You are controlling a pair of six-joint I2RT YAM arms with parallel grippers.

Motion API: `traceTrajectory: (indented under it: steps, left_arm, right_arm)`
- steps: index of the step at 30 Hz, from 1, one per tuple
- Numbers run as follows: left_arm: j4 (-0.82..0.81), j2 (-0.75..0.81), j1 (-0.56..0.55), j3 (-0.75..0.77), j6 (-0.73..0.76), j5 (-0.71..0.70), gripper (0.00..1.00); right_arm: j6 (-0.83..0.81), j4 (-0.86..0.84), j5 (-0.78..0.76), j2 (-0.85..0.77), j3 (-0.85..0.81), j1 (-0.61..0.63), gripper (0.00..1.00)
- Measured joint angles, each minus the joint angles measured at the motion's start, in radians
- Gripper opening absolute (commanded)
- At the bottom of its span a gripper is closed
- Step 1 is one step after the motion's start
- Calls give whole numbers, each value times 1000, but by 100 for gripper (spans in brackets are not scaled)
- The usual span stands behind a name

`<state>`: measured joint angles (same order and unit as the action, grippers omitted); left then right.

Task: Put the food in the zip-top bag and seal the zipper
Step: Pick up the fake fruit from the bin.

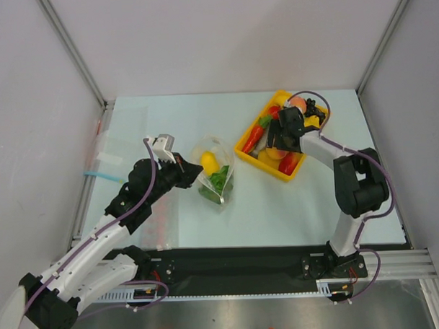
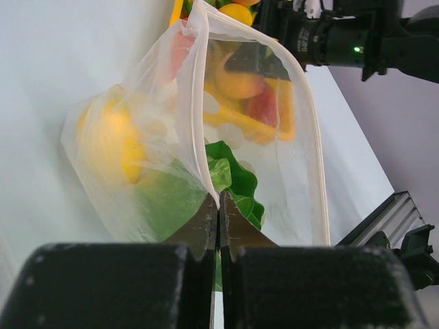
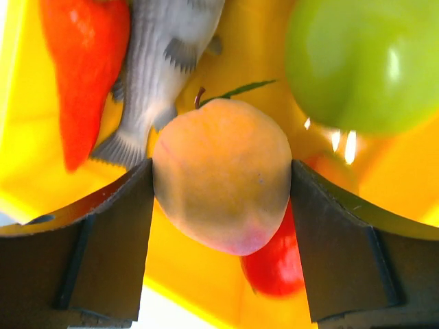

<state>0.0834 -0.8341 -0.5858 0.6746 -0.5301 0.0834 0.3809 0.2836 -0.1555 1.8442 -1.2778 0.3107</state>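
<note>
Yellow tray (image 3: 192,274) crowds right gripper (image 3: 222,199) clasping peach (image 3: 219,161); left gripper (image 2: 219,219) pinches bag (image 2: 296,171) edge.

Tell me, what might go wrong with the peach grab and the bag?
The round peach is pinched only at its sides by the right gripper; it may squirt out on lifting. The left gripper pinches just a thin edge of the zip-top bag; if that slips, the mouth could sag shut.

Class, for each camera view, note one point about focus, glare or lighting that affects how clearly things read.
Top external: even, soft light, faint shadows, the zip-top bag readable. Left wrist: the left gripper is a dark foreground blur; the yellow tray looks hazy through the plastic. Right wrist: the peach is sharp; the green apple carries white glare streaks.
</note>
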Motion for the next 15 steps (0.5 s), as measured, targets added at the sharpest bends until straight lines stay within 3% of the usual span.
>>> traceTrajectory:
  steps: [9,15]
  left_arm:
    - [0,0,0,0,0,-3,0]
    - [0,0,0,0,8,-2,0]
  right_arm:
    - [0,-11,68,-348,156,38,49]
    - [-40,-113,128,-645,274,187,48]
